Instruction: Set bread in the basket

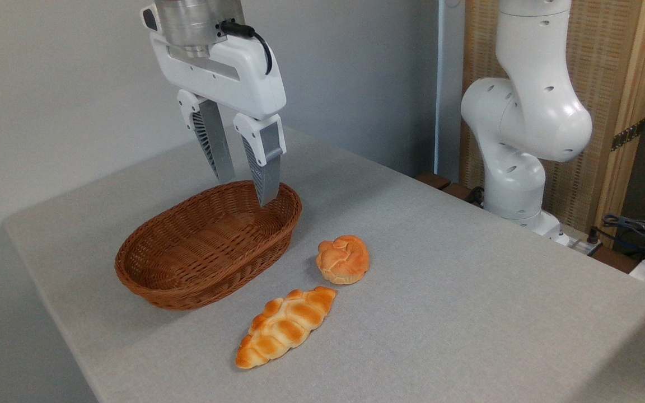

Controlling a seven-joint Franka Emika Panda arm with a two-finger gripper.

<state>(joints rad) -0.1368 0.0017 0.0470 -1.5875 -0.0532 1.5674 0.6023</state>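
Note:
The bread, a small round golden-orange bun [343,258] with a knotted top, lies on the grey table just right of the basket. The oval brown wicker basket [166,277] stands at the left middle and holds nothing. My gripper [246,191] hangs over the far right end of the basket, open, with nothing between its two grey fingers. Its fingertips sit well above the basket's rim, well back and left of the bun.
A long braided pointed loaf [285,327] lies in front of the bun, near the basket's front right. The arm's white base [518,134] stands at the table's far right edge. Cables [641,232] lie beyond it. The table's left edge runs close to the basket.

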